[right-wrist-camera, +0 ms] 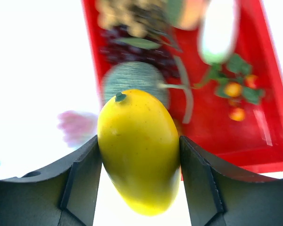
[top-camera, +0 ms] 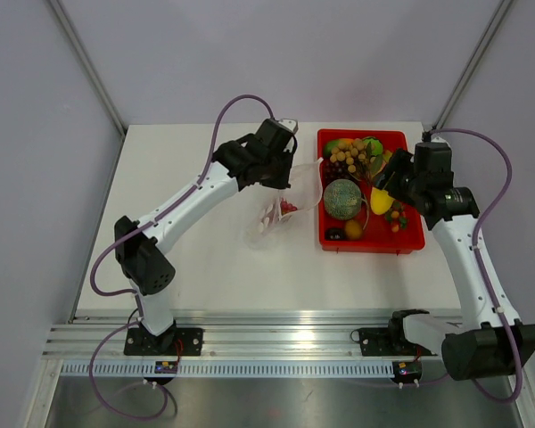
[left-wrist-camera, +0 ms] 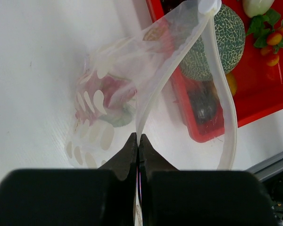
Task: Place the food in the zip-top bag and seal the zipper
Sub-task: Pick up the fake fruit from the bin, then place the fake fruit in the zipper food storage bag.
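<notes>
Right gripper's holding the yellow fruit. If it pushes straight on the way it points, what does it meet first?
Most likely the netted green melon in the red tray: it sits directly behind the yellow fruit held in the right gripper. Depth is unclear, so the gap can't be judged.

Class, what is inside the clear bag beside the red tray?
A few pink and red food pieces show low in the bag. Cloudy plastic and pale printed ovals blur them, so their kind and number are unclear.
</notes>
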Tool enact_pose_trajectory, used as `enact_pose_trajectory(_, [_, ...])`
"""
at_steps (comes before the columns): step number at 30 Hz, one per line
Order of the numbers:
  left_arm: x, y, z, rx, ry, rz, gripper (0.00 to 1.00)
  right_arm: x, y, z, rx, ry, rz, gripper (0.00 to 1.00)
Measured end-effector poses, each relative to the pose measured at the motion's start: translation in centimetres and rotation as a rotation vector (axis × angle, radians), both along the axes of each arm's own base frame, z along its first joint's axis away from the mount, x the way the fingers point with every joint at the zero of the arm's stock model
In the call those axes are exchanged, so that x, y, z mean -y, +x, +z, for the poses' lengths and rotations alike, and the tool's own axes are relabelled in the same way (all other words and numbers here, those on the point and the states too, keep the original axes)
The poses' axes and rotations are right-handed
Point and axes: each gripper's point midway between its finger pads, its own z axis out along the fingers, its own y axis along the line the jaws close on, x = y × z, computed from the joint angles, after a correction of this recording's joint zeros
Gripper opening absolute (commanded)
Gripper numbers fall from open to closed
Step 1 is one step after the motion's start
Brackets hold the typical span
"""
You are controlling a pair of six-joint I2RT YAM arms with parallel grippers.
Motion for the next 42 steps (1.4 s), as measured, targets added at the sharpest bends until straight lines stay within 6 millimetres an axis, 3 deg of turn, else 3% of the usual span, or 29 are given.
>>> enact_pose_trajectory(4, [0.0,-0.1,-0.6,-0.01,0.001,0.0,0.0,-2.9,-0.5,4.5,0.108,0.077,0.066,0.25])
enact_pose_trajectory(8, [0.1,-0.1,-0.8,-0.017,-0.002,0.004,0.0,-7.7,-1.2,8.2,0.184,0.146,0.184,0.25])
enact_pose_trajectory(11, [0.1,-0.2,-0.9,-0.02,-0.005,0.009,0.0,-11.2,-0.6,10.0,0.219,0.195,0.257,0.25])
enact_pose_trajectory(14, [0.0,-0.2,-0.8,-0.022,-0.007,0.012,0.0,-14.0,0.1,9.5,0.207,0.226,0.303,0.25])
enact_pose_trajectory(20, [-0.2,-0.5,0.2,-0.008,-0.024,0.015,0.0,-18.3,1.7,6.2,0.133,0.252,0.332,0.26])
enact_pose_trajectory(21, [-0.2,-0.5,0.4,-0.005,-0.027,0.015,0.0,-18.9,1.9,5.7,0.125,0.253,0.335,0.28])
enact_pose_trajectory(23, [-0.2,-0.6,0.7,0.0,-0.034,0.014,0.0,-19.7,2.0,4.6,0.107,0.256,0.337,0.41])
enact_pose_trajectory(26, [-0.2,-0.7,1.0,0.002,-0.042,0.01,0.0,-20.2,2.2,3.1,0.075,0.249,0.33,0.66])
enact_pose_trajectory(29, [-0.2,-0.8,1.1,0.0,-0.045,0.007,0.0,-20.1,2.4,2.2,0.06,0.239,0.316,0.79])
enact_pose_trajectory(34, [0.0,-0.9,1.1,-0.006,-0.052,0.004,0.0,-18.8,2.3,2.1,0.068,0.196,0.274,0.81])
enact_pose_trajectory(42, [0.0,-1.1,0.7,-0.018,-0.054,0.0,0.0,-14.5,1.1,4.2,0.125,0.092,0.185,0.76])
